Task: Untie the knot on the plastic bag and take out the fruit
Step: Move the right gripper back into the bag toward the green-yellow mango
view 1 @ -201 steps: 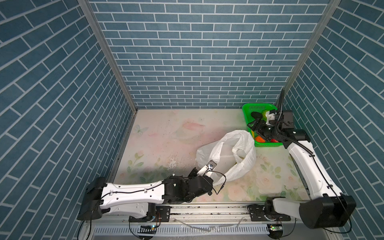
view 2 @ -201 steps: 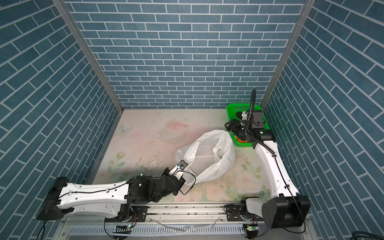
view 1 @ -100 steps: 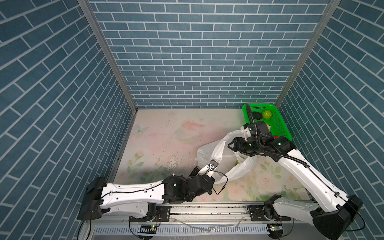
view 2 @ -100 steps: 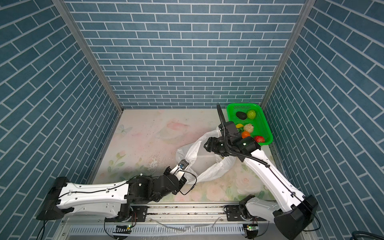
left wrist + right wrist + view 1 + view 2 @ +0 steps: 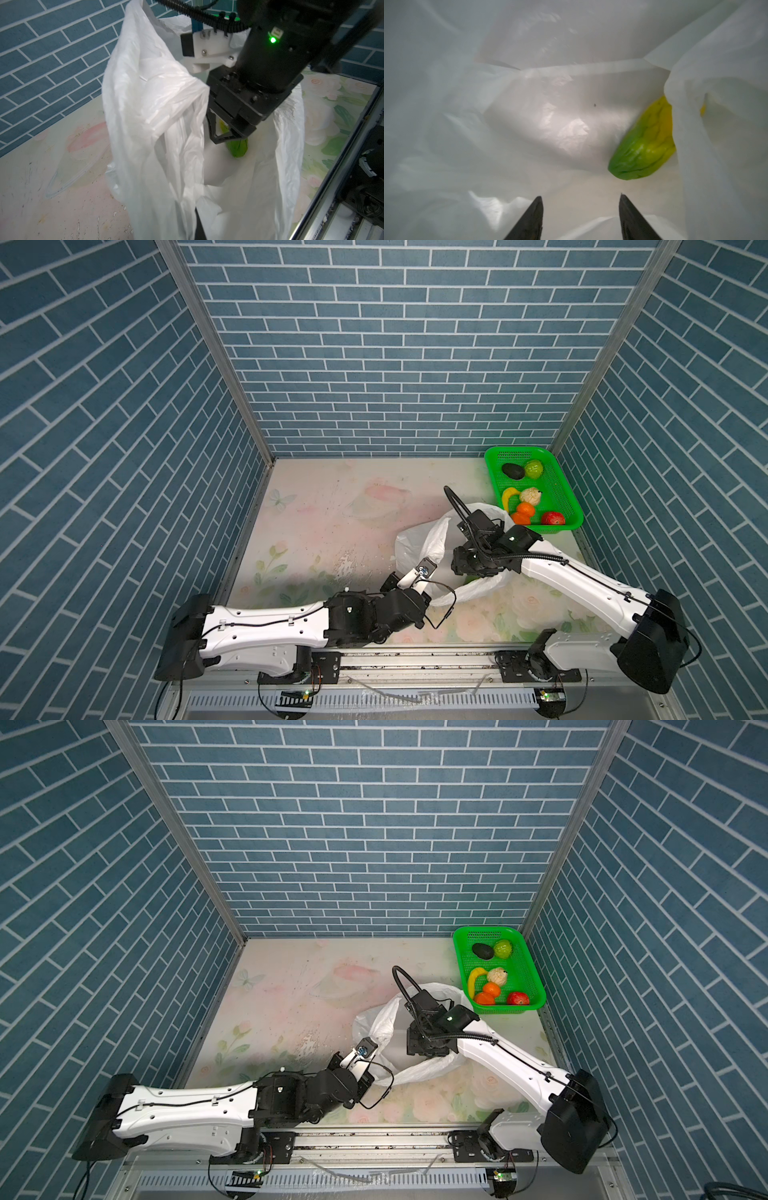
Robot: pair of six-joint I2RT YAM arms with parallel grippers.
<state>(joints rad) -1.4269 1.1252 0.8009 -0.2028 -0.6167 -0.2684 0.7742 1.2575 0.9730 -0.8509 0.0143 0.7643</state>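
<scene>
The right gripper (image 5: 580,199) has left the green basket (image 5: 555,489) and now sits inside the plastic bag (image 5: 417,541), jaws apart and empty, near 1 yellow-green fruit (image 5: 645,145) on the bag's bottom. The left gripper (image 5: 424,571) stays clenched on the bag's rim. There is 1 bag on the counter (image 5: 332,522). The basket holds 6 fruit pieces (image 5: 531,496), perhaps 7, since the orange ones touch.
</scene>
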